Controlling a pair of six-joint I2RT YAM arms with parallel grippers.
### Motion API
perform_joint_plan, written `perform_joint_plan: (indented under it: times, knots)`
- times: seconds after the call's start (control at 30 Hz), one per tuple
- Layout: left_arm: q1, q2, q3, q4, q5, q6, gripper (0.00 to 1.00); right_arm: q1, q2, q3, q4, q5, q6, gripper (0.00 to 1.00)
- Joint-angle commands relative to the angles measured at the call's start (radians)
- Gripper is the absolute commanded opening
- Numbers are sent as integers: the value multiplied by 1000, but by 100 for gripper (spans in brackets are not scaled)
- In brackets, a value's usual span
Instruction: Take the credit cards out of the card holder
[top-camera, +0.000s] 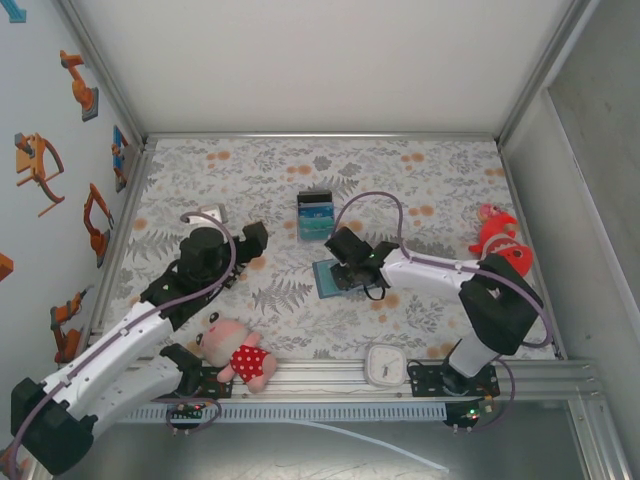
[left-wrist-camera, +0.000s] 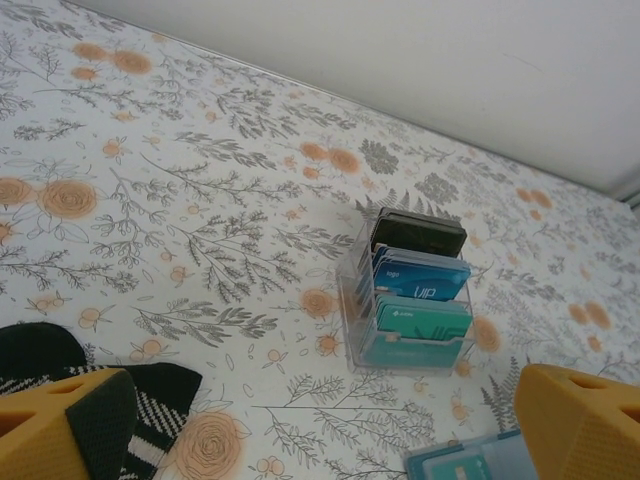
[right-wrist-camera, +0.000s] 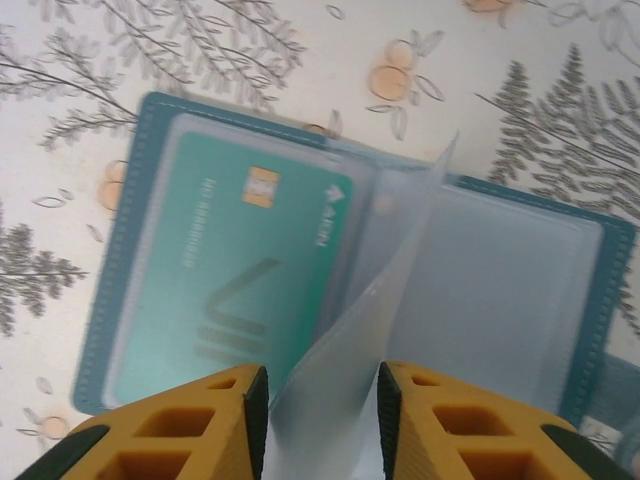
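While both arms reach out over it, the pale floral tablecloth (top-camera: 440, 190), printed with grey ferns and orange blossoms, covers the work surface and lies flat. A plain white back wall (top-camera: 320, 60) closes the far side. The left wall carries orange robot-arm stickers (top-camera: 40, 165), and a grey side panel (top-camera: 600, 140) stands on the right. An aluminium frame rail (top-camera: 320, 375) runs along the near edge by the arm bases.

The steel-blue bifold card holder (top-camera: 326, 282) lies open and flat on the cloth near the centre, directly under the right gripper (right-wrist-camera: 320, 385). In the right wrist view a teal credit card (right-wrist-camera: 225, 270) sits in the left panel's clear sleeve. A clear plastic leaf (right-wrist-camera: 390, 290) stands up from the spine. The right jaws are partly open and straddle the near end of that leaf; I cannot tell if the pads touch it.

Farther back on the cloth, a clear acrylic card stand (left-wrist-camera: 352, 300) holds a black card (left-wrist-camera: 418, 232), a blue card (left-wrist-camera: 420, 280) and a second teal card (left-wrist-camera: 420, 320), all upright in rows.

The left gripper (left-wrist-camera: 322, 430) hovers left of the stand with its yellow fingers (left-wrist-camera: 60, 430) spread wide and nothing between them. A striped black-and-white sock (left-wrist-camera: 150, 395) lies on the cloth by its left finger.

A pink plush doll in a red dotted dress (top-camera: 238, 352) lies at the near edge. A red-orange plush fish (top-camera: 500, 240) lies at the far right.
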Motion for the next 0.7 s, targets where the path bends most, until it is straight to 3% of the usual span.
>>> perform_joint_plan:
  times: [0.0,0.27,0.5,0.67]
  knots:
    - [-24,50,45,7,-23,53,97,-25,-60,-33,4,38,17,36]
    - [-118,236,111,25,-46,116,97,-110,-148,-104,3,49,29,38]
    - [-241,425,162,30,-130,187,97,-194,-258,-136,-12,33,42,40]
    - [-267,543,166,42,-86,176,97,-235,-325,-137,-5,-48,83,40]
